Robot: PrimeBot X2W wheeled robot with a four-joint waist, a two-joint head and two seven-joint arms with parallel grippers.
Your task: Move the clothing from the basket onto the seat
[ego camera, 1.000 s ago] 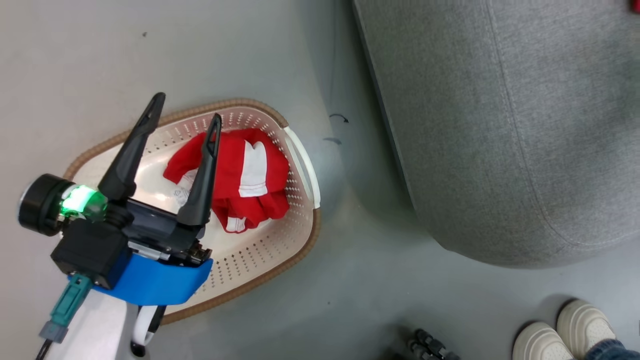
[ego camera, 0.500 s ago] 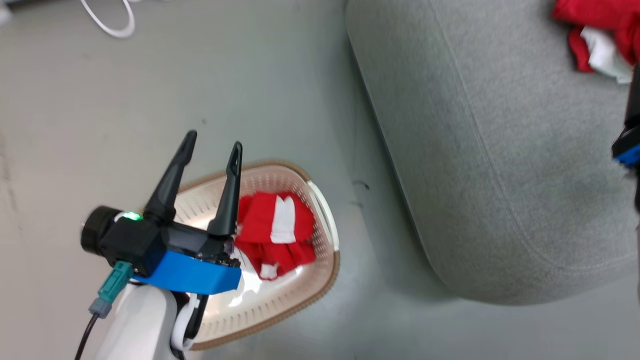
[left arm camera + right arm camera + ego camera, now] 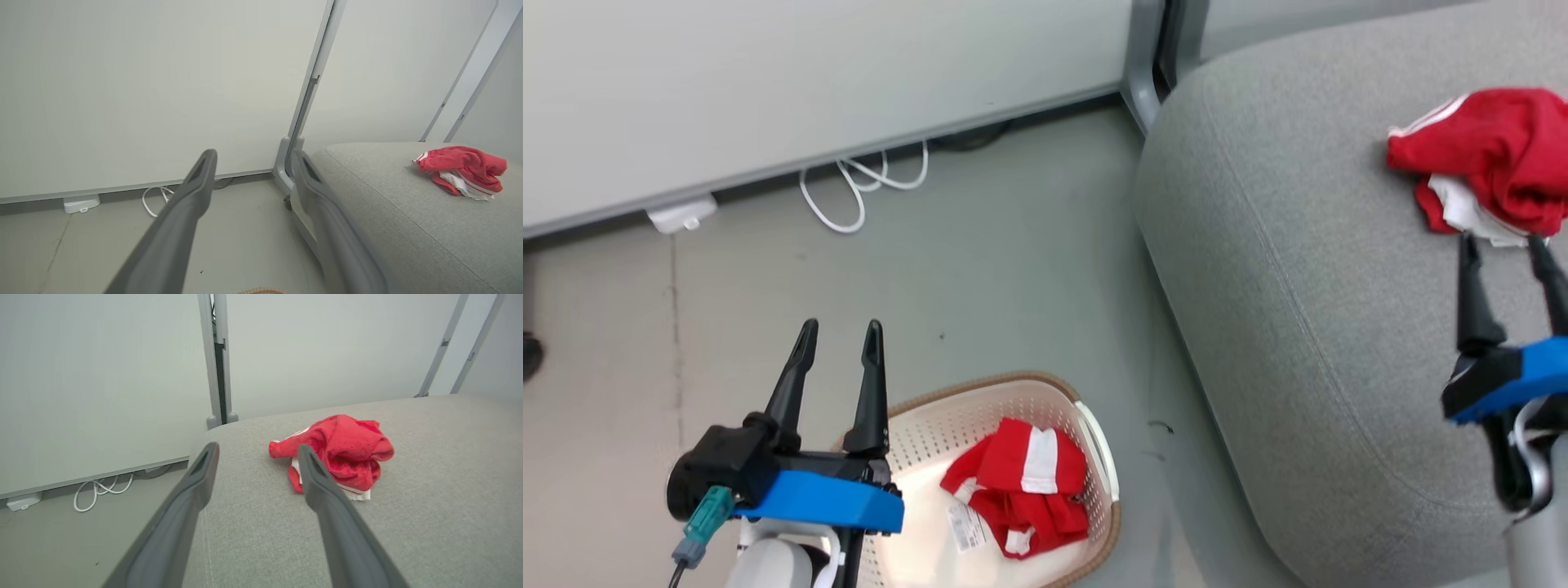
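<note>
Jaws spread on right gripper [image 3: 1499,242], tips just short of crumpled red white-trimmed garment [image 3: 1490,151] on light grey fabric sofa cushion [image 3: 1298,310]. Spread too on left gripper [image 3: 841,327], beside cream perforated plastic basket [image 3: 1005,406] holding second red white-striped garment [image 3: 1021,490].

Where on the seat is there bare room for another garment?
The seat is bare from its left edge to the red garment at far right; crowded there, with the open right tool just short of it.
</note>
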